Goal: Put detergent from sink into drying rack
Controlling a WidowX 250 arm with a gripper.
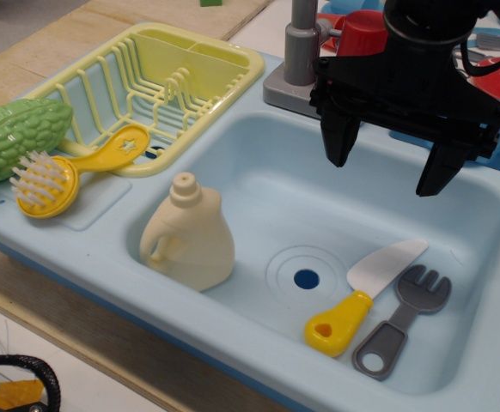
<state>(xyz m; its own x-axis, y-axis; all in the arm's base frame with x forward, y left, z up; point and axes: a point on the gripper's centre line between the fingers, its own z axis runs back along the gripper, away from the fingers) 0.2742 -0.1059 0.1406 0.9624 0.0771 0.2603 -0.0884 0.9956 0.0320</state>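
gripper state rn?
Gripper: open, holding nothing, above the sink, apart from the detergent.

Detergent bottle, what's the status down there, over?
Tool open, empty, above the sink. Detergent bottle upright in sink's left corner, untouched. Drying rack unobstructed; toy knife and fork lie aside.

One view only, set above the front edge of the table (pixel 78 330) and tilted steeply down, close in. The sink (pixel 456 360) fills the middle and right; the drying rack (pixel 233 81) lies toward 11 o'clock, and the hand (pixel 389 170) hangs in from 1 o'clock.
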